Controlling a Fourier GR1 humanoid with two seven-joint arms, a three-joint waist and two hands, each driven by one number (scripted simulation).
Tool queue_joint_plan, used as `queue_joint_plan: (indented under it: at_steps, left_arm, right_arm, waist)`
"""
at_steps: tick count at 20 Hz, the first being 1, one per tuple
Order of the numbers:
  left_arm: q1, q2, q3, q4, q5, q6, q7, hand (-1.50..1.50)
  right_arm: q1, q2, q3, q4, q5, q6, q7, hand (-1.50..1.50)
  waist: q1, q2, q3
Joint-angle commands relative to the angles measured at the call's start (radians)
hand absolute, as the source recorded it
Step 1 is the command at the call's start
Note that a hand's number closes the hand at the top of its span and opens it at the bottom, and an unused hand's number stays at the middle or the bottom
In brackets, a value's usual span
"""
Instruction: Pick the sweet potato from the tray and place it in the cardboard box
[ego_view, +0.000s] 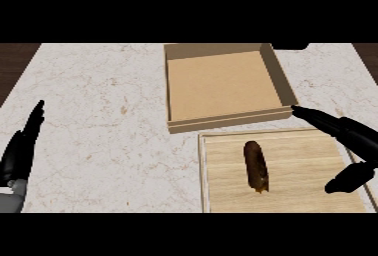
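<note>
Right hand (347, 142) hovers spread over the wooden tray (310, 197) (sweet potato (255, 165) ungrasped) on pale marble counter (103, 125)

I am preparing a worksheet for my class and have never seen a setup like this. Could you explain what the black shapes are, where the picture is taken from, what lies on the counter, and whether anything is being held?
The picture looks steeply down from the robot's head at a pale marble counter. The black shapes are its two hands. The left hand rests open at the left edge. The right hand is open over the right side of a light wooden tray. On the tray lies a long brown sweet potato, untouched. Behind the tray sits an open cardboard box with nothing inside. Neither hand holds anything.
</note>
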Motion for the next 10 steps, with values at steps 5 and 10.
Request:
queue_joint_plan:
  at_steps: [5,10]
  left_arm:
    - [0.001,0.003,0.014,-0.010,-0.005,-0.028,0.005,0.00]
    - [-0.079,-0.016,0.030,0.083,-0.014,-0.042,0.000,0.00]
  right_arm:
    - [-0.184,-0.019,0.134,-0.071,0.161,0.232,0.261,-1.50]
    - [-0.279,0.067,0.228,-0.094,0.236,0.382,0.447,-1.50]
  waist:
    - [0.013,-0.001,0.000]
    - [-0.001,0.002,-0.001]
